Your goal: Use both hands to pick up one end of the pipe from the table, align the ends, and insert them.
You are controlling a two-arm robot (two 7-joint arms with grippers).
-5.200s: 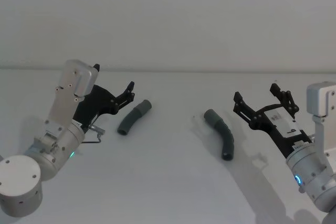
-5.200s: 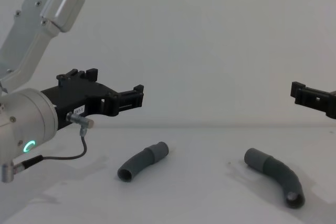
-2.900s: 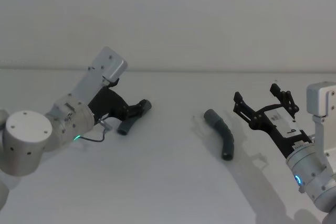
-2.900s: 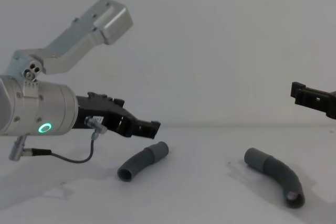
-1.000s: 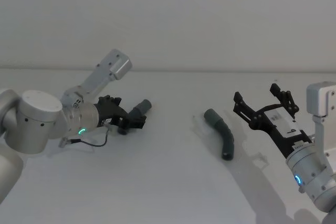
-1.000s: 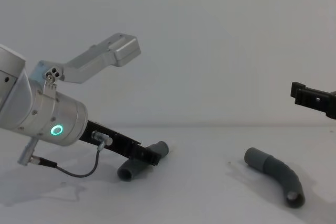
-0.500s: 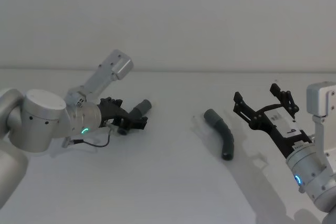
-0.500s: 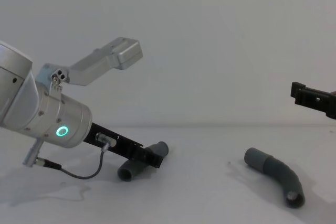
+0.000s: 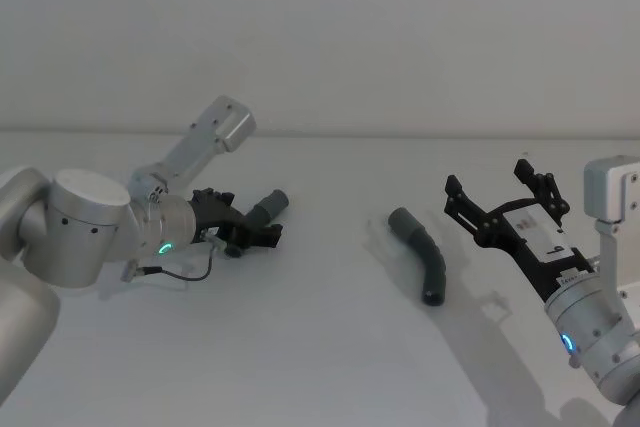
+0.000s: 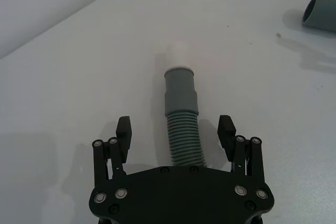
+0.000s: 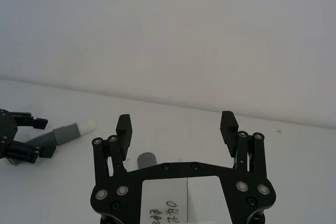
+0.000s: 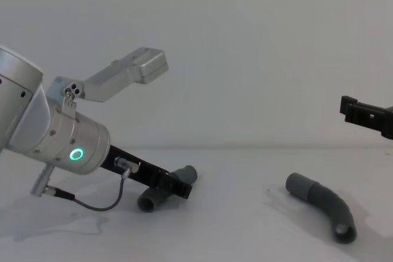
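In the left wrist view my left gripper (image 10: 175, 128) hides the back end of the shorter pipe piece (image 10: 181, 116); the chest view shows that end. The jaws stand wide open on both sides of its ribs, not touching. It lies on the table (image 9: 320, 347), and its cuff has a pale tip (image 10: 177, 56). My right gripper (image 9: 488, 185), open and empty, hangs near the longer piece (image 9: 426, 263).

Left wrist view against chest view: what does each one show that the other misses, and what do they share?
Left wrist view: the shorter piece's pale tip, and the left gripper's open fingers standing clear of its ribs on either side. Chest view: the longer piece's whole curve and the right gripper at the right edge. Both: the left gripper low around the shorter piece on the table.
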